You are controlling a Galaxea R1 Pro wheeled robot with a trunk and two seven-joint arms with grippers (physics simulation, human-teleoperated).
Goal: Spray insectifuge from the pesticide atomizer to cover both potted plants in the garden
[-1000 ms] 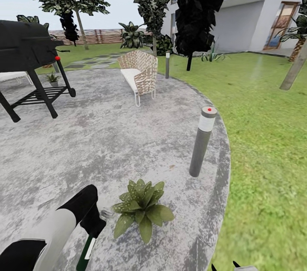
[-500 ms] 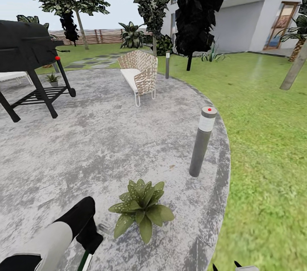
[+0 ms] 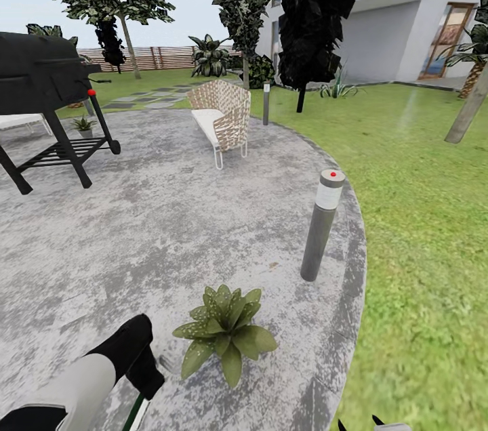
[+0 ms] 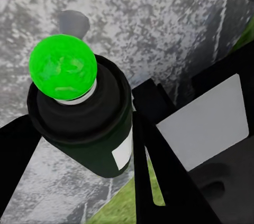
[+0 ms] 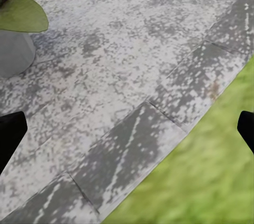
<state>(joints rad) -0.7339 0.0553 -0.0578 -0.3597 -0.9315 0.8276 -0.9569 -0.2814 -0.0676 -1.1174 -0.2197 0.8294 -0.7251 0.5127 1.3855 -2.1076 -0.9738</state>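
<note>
The pesticide atomizer [image 3: 138, 411] is a dark green bottle with a white stripe, held by my left gripper [image 3: 146, 377] at the bottom left of the head view. In the left wrist view its dark body [image 4: 90, 129] sits between the two black fingers [image 4: 159, 176], which are shut on it. One potted plant [image 3: 227, 333] stands on the paving just right of that gripper. A second potted plant [image 3: 83, 124] sits far off behind the grill. My right gripper [image 5: 128, 131] is open over the patio's edge, near the near plant's grey pot [image 5: 13, 52].
A grey bollard lamp [image 3: 321, 224] stands at the patio rim behind the near plant. A woven chair [image 3: 220, 114] and a black grill [image 3: 41, 82] stand further back. Lawn [image 3: 420, 214] lies to the right, with trees and a house beyond.
My left arm has drawn back and down a little with the atomizer in it. The plants and the camera have not moved.
</note>
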